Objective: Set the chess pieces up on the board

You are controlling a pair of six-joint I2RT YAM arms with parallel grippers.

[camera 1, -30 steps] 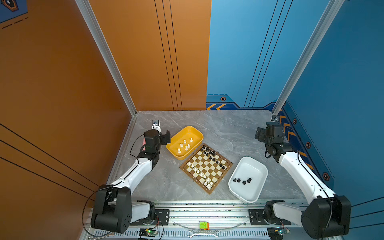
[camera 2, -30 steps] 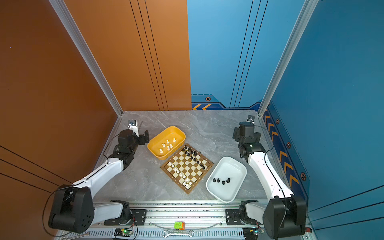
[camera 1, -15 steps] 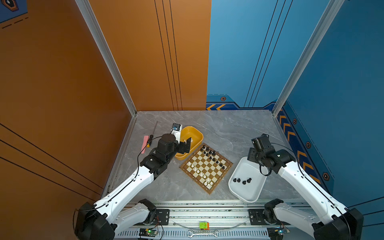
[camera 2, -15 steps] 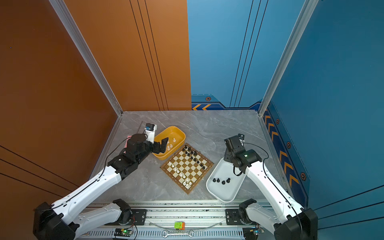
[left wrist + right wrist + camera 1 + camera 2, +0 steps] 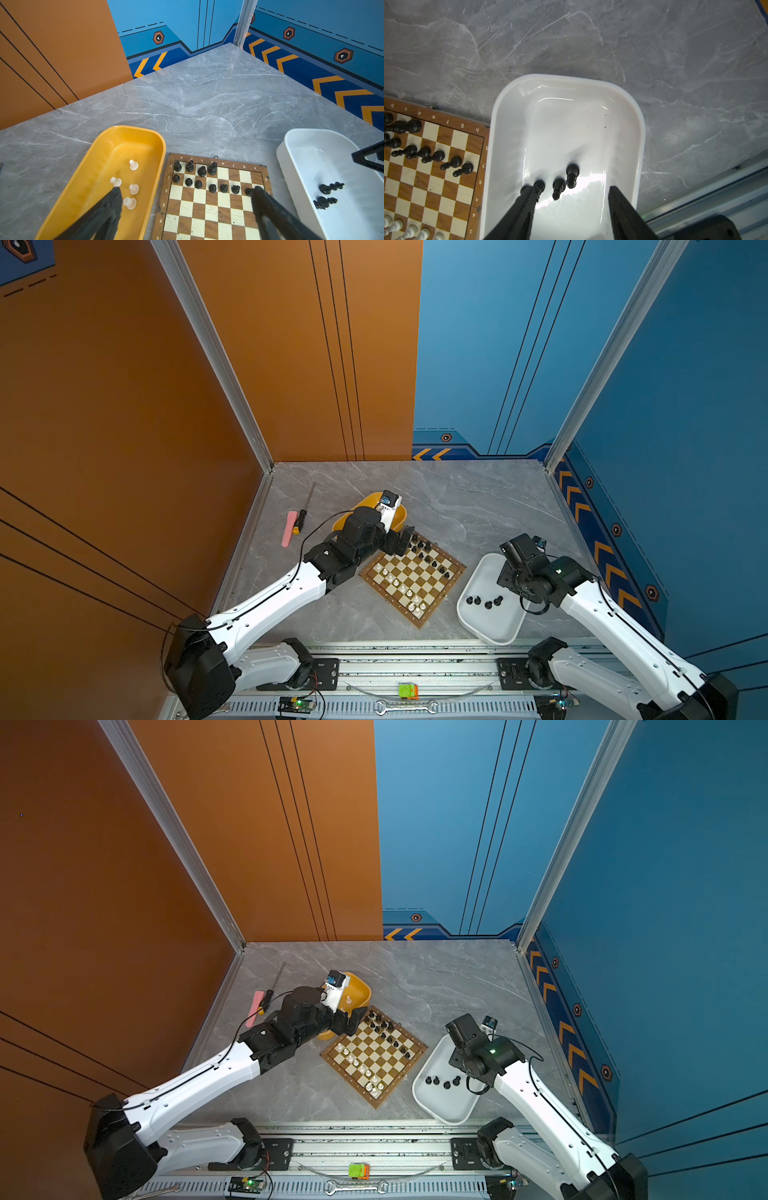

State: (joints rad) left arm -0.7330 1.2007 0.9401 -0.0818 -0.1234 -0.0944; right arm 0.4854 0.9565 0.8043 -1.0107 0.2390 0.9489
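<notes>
The board (image 5: pixel 419 593) lies tilted in the middle, with black chess pieces (image 5: pixel 212 188) along its far rows and white chess pieces (image 5: pixel 392 580) along its near side. Several white pieces (image 5: pixel 134 189) lie in the yellow tray (image 5: pixel 128 128). Several black pieces (image 5: pixel 558 187) lie in the white tray (image 5: pixel 566 78). My left gripper (image 5: pixel 186 193) hangs open over the board's edge next to the yellow tray, holding nothing. My right gripper (image 5: pixel 571 192) is part open above the white tray. The black pieces lie just ahead of its fingertips, and one is partly hidden by a finger (image 5: pixel 527 199).
A screwdriver (image 5: pixel 305 506) and a pink strip (image 5: pixel 289 528) lie at the left by the orange wall. A wrench (image 5: pixel 405 708) and a green-orange block (image 5: pixel 408 691) sit on the front rail. Blue walls close the back and right.
Both arms have swung in from the back corners. The left gripper now hangs over the yellow tray and board corner. The right has come down over the white tray with narrower jaws.
</notes>
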